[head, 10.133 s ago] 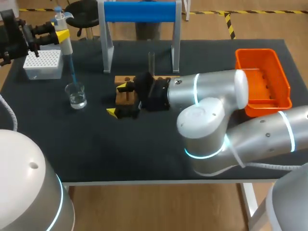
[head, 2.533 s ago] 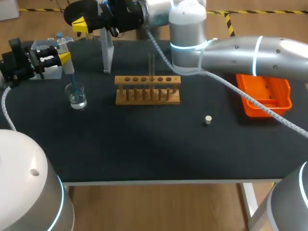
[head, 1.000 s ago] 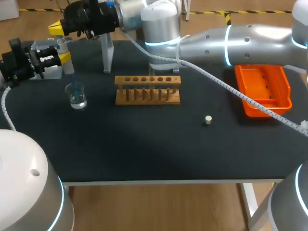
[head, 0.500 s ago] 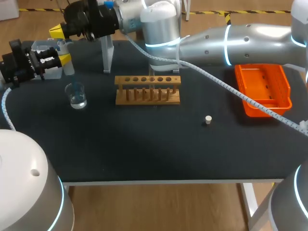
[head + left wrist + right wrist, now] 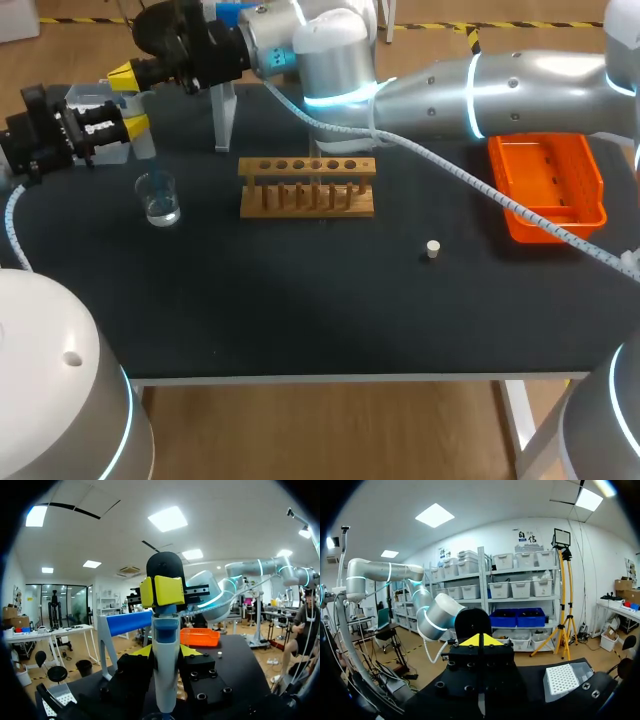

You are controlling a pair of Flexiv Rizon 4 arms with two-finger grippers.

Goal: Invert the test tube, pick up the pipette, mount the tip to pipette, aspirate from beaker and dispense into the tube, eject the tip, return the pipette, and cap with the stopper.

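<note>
My left gripper (image 5: 128, 122) (image 5: 166, 652) is shut on the white and blue pipette (image 5: 141, 138) (image 5: 165, 660) and holds it upright over the glass beaker (image 5: 158, 197) of clear liquid. My right arm comes across the back of the table. Its gripper (image 5: 124, 72) (image 5: 162, 591) (image 5: 480, 640) is shut, with its yellow tips resting on the pipette's top. The wooden tube rack (image 5: 307, 187) stands mid-table. A small white stopper (image 5: 432, 249) (image 5: 219, 654) lies to the rack's right. The pipette's tip is hard to make out.
The white tip box (image 5: 83, 100) (image 5: 563, 678) sits at the back left, behind my left gripper. A blue-topped stand (image 5: 224, 95) (image 5: 127, 622) rises behind the rack. An orange tray (image 5: 548, 180) (image 5: 200, 637) sits at the right edge.
My right gripper has come up and across to the pipette's top. The left gripper and the pipette have stayed over the beaker.
</note>
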